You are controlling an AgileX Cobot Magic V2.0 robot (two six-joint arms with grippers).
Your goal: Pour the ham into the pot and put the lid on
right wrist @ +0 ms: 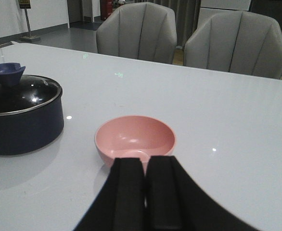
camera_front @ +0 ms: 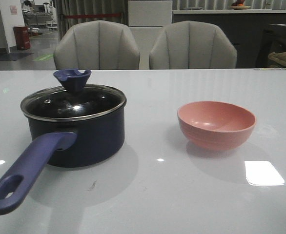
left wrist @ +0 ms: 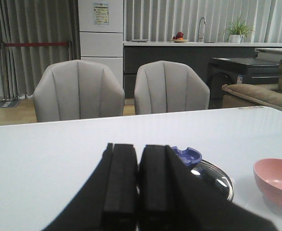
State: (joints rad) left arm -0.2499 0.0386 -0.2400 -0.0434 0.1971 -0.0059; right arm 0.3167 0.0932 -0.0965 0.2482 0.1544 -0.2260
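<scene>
The dark navy pot stands on the table at the left, its purple-blue handle pointing to the front left. The glass lid with its dark blue knob sits on the pot. The pink bowl stands at the right and looks empty; no ham shows. My left gripper is shut and empty, above the table with the lid's knob just behind it. My right gripper is shut and empty, just in front of the pink bowl. Neither gripper shows in the front view.
The white table runs across the whole front view. Two grey chairs stand behind its far edge. The pot also shows in the right wrist view, and the bowl in the left wrist view.
</scene>
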